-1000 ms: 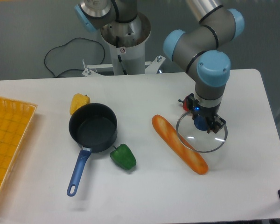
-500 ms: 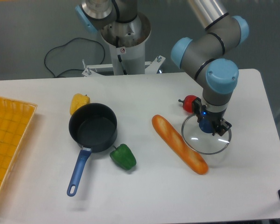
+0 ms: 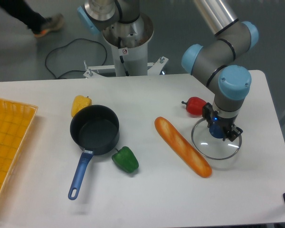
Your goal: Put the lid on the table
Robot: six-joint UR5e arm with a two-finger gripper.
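1. Over at the far left, a yellow-orange mesh tray (image 3: 7, 142) sits partly off the edge of view on the big white surface (image 3: 147, 199).
2. Next along, a small yellow pepper (image 3: 80, 103) lies right behind a dark saucepan with a blue handle (image 3: 94, 130); the pan is uncovered and its handle points toward the front edge.
3. A green bell pepper (image 3: 125, 159) rests just beside the pan's front right side.
4. Further right, a long orange-brown baguette (image 3: 182, 147) lies slantwise, its lower end near the rim of the round clear glass lid with the thin silver rim (image 3: 215, 140).
5. A red pepper (image 3: 195, 105) sits just behind that lid.
6. The lid is held up over the right part of the surface, flat or nearly so, and does not touch it. The arm's tool (image 3: 220, 130) stands straight above its centre, narrowed around the small blue knob.
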